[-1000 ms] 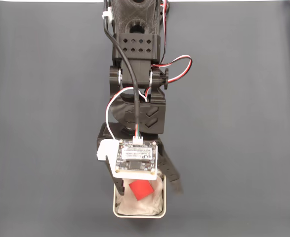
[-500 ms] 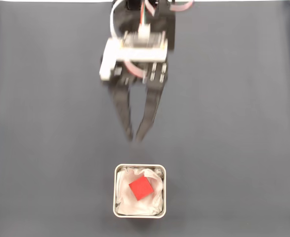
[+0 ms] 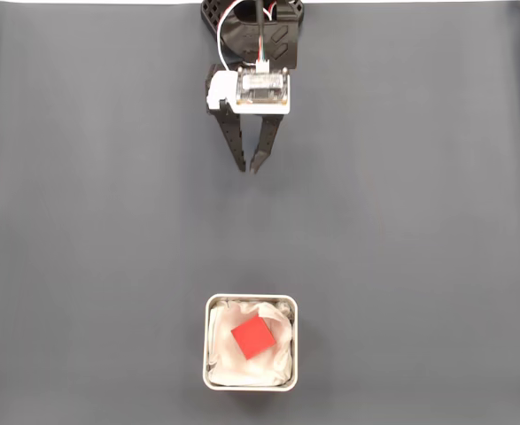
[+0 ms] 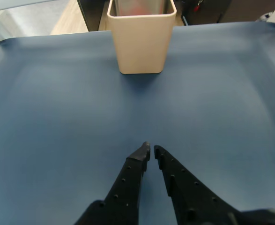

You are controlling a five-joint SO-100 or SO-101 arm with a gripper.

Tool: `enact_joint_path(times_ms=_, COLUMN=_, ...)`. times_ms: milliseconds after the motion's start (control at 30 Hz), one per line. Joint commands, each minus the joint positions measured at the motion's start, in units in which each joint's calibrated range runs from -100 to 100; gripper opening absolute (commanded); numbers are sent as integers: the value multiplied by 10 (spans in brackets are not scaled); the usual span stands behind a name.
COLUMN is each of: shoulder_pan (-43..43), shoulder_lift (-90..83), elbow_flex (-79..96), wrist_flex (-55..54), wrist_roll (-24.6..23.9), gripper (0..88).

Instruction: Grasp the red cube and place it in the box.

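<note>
The red cube (image 3: 252, 337) lies tilted on the white lining inside the box (image 3: 251, 302), a deep beige square bin near the bottom of the fixed view. In the wrist view the box (image 4: 141, 41) stands at the far end of the mat, with a reddish tint inside its mouth. My gripper (image 3: 249, 167) hangs far above the box in the fixed view, near the arm's base, its black fingers almost together and empty. The wrist view shows the gripper (image 4: 151, 150) with only a thin slit between the tips.
A dark grey mat (image 3: 82, 221) covers the table, with open room on both sides of the box. The arm's base (image 3: 252, 18) sits at the top edge of the fixed view. Beyond the mat's far edge in the wrist view are floor and dark furniture.
The arm has pulled back from over the box toward its base, leaving the cube in the bin. The fingers have closed from a wider spread to nearly touching.
</note>
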Motion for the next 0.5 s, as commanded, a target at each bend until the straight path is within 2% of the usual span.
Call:
enact_joint_path(times_ms=0, shoulder_pan=-2, shoulder_lift=-43, elbow_flex=15, wrist_flex=123, wrist_roll=7, gripper=0)
enact_joint_path(times_ms=200, shoulder_pan=1, shoulder_lift=-43, elbow_flex=16, wrist_flex=262, wrist_roll=3, gripper=0)
enact_joint_path(times_ms=467, shoulder_pan=3, shoulder_lift=-43, elbow_flex=16, wrist_flex=283, wrist_roll=-5, gripper=0)
